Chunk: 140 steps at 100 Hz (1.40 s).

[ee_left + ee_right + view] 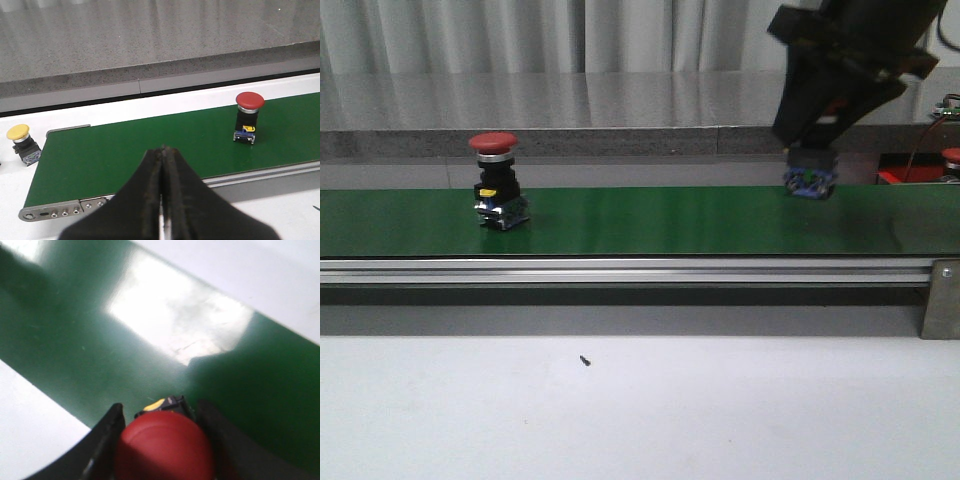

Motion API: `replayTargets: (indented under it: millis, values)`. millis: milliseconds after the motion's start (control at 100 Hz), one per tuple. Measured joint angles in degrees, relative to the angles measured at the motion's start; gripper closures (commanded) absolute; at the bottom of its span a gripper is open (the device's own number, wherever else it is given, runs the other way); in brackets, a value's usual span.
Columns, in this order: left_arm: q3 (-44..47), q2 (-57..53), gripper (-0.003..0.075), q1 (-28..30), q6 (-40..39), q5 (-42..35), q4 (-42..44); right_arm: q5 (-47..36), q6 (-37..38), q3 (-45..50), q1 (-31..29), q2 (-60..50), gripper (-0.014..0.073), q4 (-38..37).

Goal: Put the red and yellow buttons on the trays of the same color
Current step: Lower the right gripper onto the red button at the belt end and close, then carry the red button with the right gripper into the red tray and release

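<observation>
Right wrist view: right gripper (162, 440) clamps a red button (165, 447); left wrist view: another red button (495, 190) waits on belt (650, 220); left gripper (162, 165) closed, empty

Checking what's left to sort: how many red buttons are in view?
3. First button stands on the belt, left; second button is gripped in the right pincer; third button, cropped at the right edge, seems on the tray. More may be hidden.

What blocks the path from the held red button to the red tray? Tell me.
Nothing visible does. The right pincer holds a red button just above the green belt. The red tray lies beyond the belt to the right, with open space between. Most of the tray is out of view.
</observation>
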Motion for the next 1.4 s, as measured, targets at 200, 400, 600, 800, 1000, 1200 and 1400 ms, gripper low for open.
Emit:
replayTargets:
  millis: [200,400,600,800,1000,1200,1400]
  values:
    - [0.00,0.00,0.0740,0.00,0.00,0.00,0.00,3.76,1.31,-8.36,-11.00,0.00,0.0431,-2.12]
    - [0.00,0.00,0.0740,0.00,0.00,0.00,0.00,2.42,1.78,-10.07,-22.84,0.25,0.0431,-2.50]
    - [0.00,0.00,0.0739,0.00,0.00,0.00,0.00,-2.44,1.81,-10.07,-30.92,3.94,0.0431,-2.93]
    - [0.00,0.00,0.0740,0.00,0.00,0.00,0.00,-7.10,1.84,-10.11,-32.85,10.39,0.0431,-2.93]
    - [0.00,0.00,0.0740,0.00,0.00,0.00,0.00,-10.17,1.84,-10.11,-32.85,16.24,0.0431,-2.93]
    - [0.00,0.00,0.0740,0.00,0.00,0.00,0.00,-10.77,1.84,-10.11,-32.85,19.00,0.0422,-2.93]
    - [0.00,0.00,0.0740,0.00,0.00,0.00,0.00,-10.89,1.84,-10.20,-32.85,20.42,0.0246,-2.93]
